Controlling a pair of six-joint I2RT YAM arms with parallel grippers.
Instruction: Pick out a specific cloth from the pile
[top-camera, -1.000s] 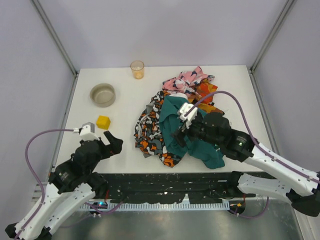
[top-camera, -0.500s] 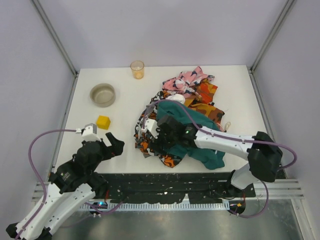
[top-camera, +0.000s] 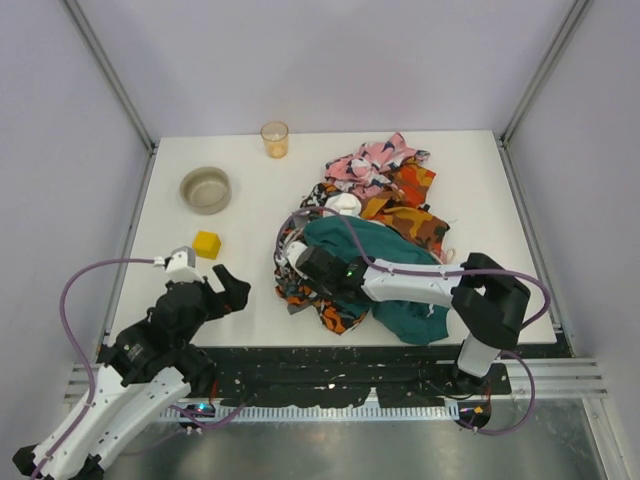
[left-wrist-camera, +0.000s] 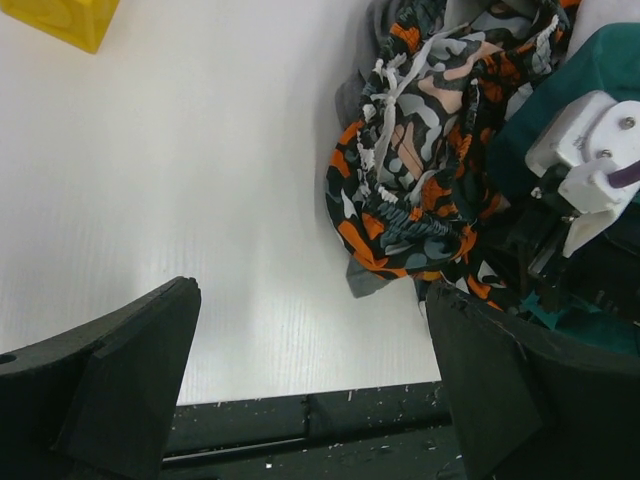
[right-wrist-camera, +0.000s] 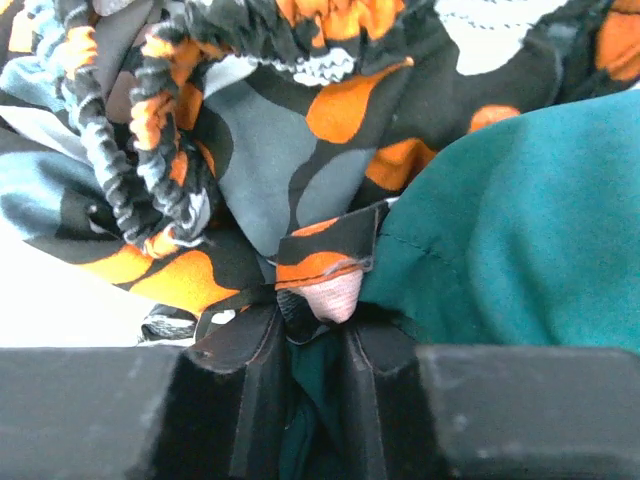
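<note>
Right gripper (right-wrist-camera: 318, 322) clamped on pile (top-camera: 405, 195), gripped layer unclear

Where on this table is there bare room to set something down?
Bare tabletop lies between the bowl, the cup and the pile, and in a strip right of the pile. It is crowded at the pile's near-left edge, where the right gripper pinches patterned fabric.

The white table (top-camera: 250, 205) carries pile (top-camera: 402, 214), bowl (top-camera: 206, 189), cup (top-camera: 274, 139), block (top-camera: 207, 244) (yellow).

I could read no text, label, brand or number anywhere I looked: nothing on the pile (top-camera: 400, 190), the bowl (top-camera: 206, 189), the cup (top-camera: 274, 139) or the table (top-camera: 250, 250).
</note>
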